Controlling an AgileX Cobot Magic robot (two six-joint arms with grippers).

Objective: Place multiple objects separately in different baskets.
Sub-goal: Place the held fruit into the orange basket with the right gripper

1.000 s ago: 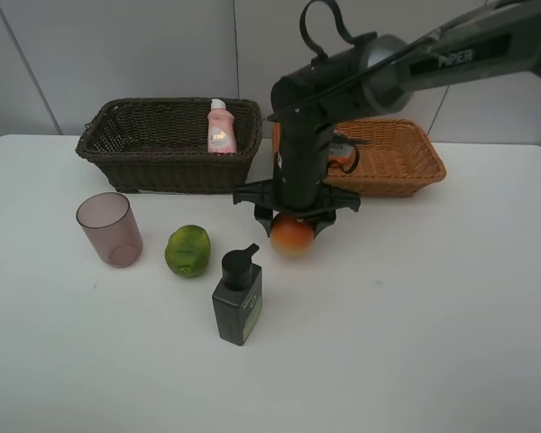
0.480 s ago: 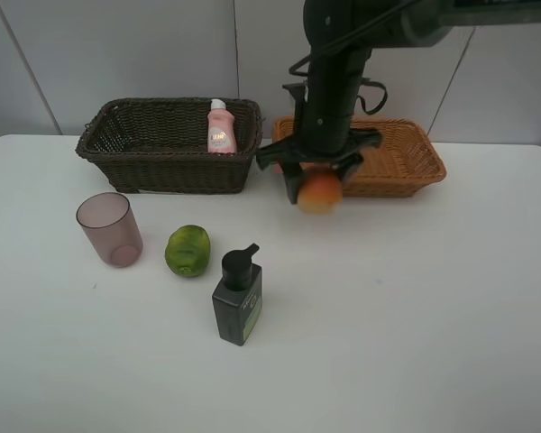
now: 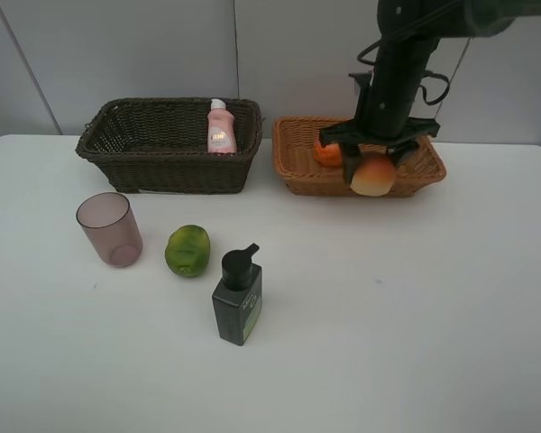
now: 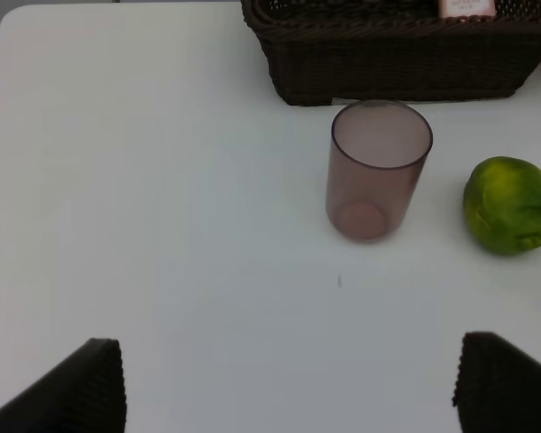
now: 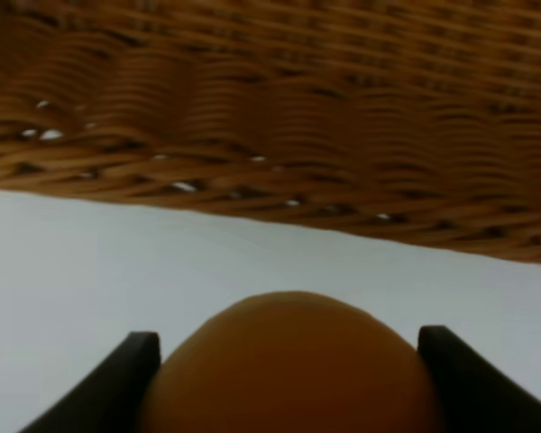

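Note:
My right gripper [image 3: 371,168] is shut on the red-yellow peach-like fruit [image 3: 372,179] and holds it in the air at the front wall of the light orange-tan basket [image 3: 299,171]. In the right wrist view the peach [image 5: 288,361] sits between the fingers [image 5: 131,372] with the basket's woven wall [image 5: 298,117] just ahead. The orange [image 3: 326,152] lies in that basket. The pink white-capped bottle [image 3: 220,126] stands in the dark brown basket [image 3: 126,149]. The mauve cup [image 3: 110,228], green fruit [image 3: 187,250] and dark pump bottle [image 3: 238,295] stand on the table. My left gripper [image 4: 293,388] is open and empty, short of the cup [image 4: 379,167].
The white table [image 3: 415,316] reaches to a grey wall behind the baskets. The left wrist view also shows the green fruit [image 4: 510,204] and the dark basket's front wall [image 4: 397,68]. The left arm does not show in the exterior view.
My right gripper has lifted the peach off the table near the pump bottle and carried it right and back, up to the light basket's front wall.

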